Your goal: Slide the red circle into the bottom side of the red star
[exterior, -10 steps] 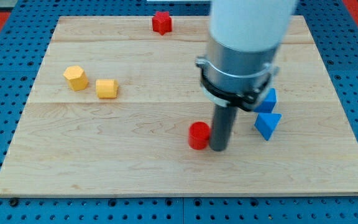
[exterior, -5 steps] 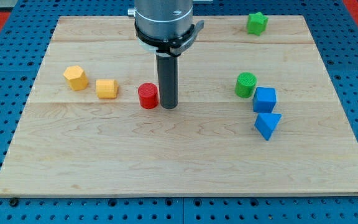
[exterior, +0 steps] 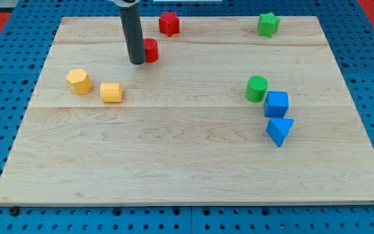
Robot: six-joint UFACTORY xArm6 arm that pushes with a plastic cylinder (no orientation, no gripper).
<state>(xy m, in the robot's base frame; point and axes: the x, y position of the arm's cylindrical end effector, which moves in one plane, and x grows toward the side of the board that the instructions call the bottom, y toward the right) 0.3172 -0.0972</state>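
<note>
The red circle [exterior: 150,50] lies near the view's top, left of centre, on the wooden board [exterior: 187,162]. The red star [exterior: 169,23] sits at the board's top edge, up and to the right of the circle, with a small gap between them. My tip [exterior: 136,62] stands against the circle's left side, touching it. The dark rod rises from the tip out of the view's top.
Two yellow blocks [exterior: 79,81] [exterior: 111,92] lie at the left. A green star [exterior: 269,24] sits at the top right. A green circle [exterior: 256,88], a blue cube [exterior: 276,104] and a blue triangle [exterior: 279,130] cluster at the right.
The red circle has moved from the board's middle up and left toward the red star. My tip went from the circle's right side to its left side and moved up the view.
</note>
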